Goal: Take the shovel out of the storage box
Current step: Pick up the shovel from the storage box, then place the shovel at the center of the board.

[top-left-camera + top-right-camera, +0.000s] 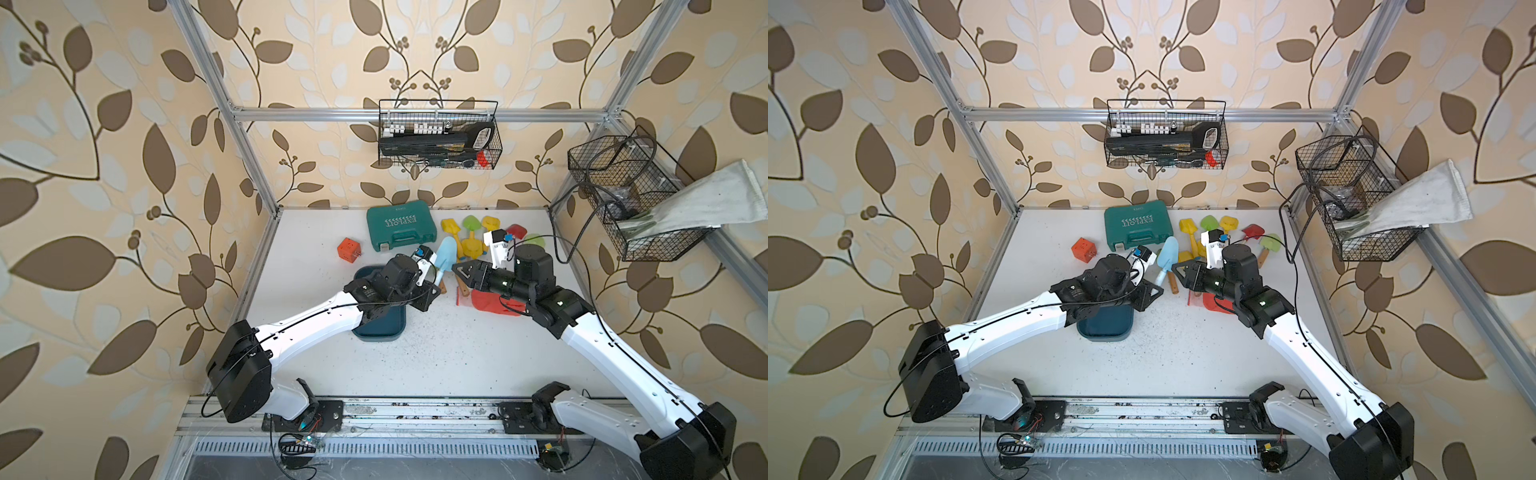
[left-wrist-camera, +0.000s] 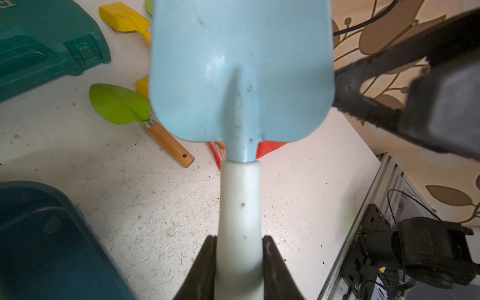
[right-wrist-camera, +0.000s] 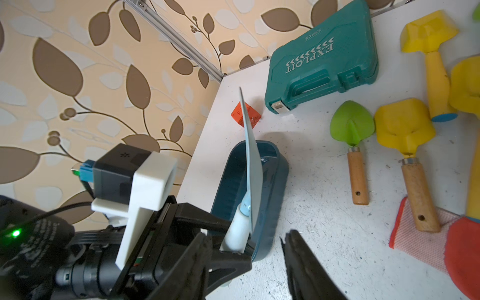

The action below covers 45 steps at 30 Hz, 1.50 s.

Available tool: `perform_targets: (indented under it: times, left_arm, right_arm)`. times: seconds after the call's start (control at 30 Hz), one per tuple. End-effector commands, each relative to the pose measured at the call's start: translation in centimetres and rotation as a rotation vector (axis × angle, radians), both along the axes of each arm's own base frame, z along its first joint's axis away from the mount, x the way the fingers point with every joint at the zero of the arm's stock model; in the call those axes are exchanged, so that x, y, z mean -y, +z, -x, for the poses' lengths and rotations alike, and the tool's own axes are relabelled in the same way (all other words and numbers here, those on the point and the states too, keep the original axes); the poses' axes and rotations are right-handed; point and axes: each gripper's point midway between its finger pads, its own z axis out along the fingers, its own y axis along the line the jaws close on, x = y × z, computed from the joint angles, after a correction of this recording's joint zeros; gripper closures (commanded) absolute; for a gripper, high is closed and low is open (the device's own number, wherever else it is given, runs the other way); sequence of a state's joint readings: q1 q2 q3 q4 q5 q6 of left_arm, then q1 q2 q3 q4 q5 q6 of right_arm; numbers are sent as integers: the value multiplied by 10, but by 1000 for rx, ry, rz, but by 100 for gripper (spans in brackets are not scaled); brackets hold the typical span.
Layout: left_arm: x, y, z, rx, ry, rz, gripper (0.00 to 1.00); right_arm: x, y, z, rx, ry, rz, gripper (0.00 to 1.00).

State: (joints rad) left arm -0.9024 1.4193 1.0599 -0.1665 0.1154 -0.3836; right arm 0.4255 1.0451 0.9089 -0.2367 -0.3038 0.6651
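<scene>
The shovel (image 1: 446, 257) (image 1: 1168, 254) has a light-blue blade (image 2: 241, 65) and a white handle. My left gripper (image 2: 239, 239) (image 1: 434, 284) is shut on that handle and holds it off the table. It hangs just to the right of the dark teal storage box (image 1: 374, 330) (image 1: 1104, 328) (image 2: 39, 246). In the right wrist view the blade (image 3: 252, 161) shows edge-on in front of the storage box (image 3: 272, 181). My right gripper (image 3: 248, 235) (image 1: 463, 274) stands open close beside the shovel's blade, with nothing between its fingers.
At the back lie a green hard case (image 1: 401, 228), an orange cube (image 1: 348, 249) and several yellow and green toy shovels (image 1: 469, 237). A red glove (image 1: 494, 303) lies under the right arm. Black wire baskets (image 1: 438, 133) (image 1: 623, 195) hang on the frame.
</scene>
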Motion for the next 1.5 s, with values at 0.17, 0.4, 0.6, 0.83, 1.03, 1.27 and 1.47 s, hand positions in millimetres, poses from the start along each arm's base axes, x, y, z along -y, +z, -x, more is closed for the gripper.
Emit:
perform_targets:
  times: [0.17,0.4,0.6,0.83,1.03,1.27,1.47]
  left_arm:
    - [19,23,15,78,-104,54,93]
    - [20,18,16,84,-112,42,90]
    - [20,13,16,67,-109,28,68]
    - [-7,6,12,81,-26,-59,27]
    - [-42,0,7,122,64,-111,16]
    - [-71,-11,-6,74,180,-162,15]
    - [-88,-10,-8,76,251,-180,15]
  right_arm:
    - [3,3,-16,19,-47,52,61]
    - [9,-3,-17,20,-79,92,92]
    - [19,-13,-16,21,-111,148,100]
    - [53,-39,-23,-34,-175,221,100]
    - [126,-65,-38,-98,-317,257,100]
    - [202,-88,-66,-150,-482,289,100]
    - [242,-97,-94,-134,-560,373,100]
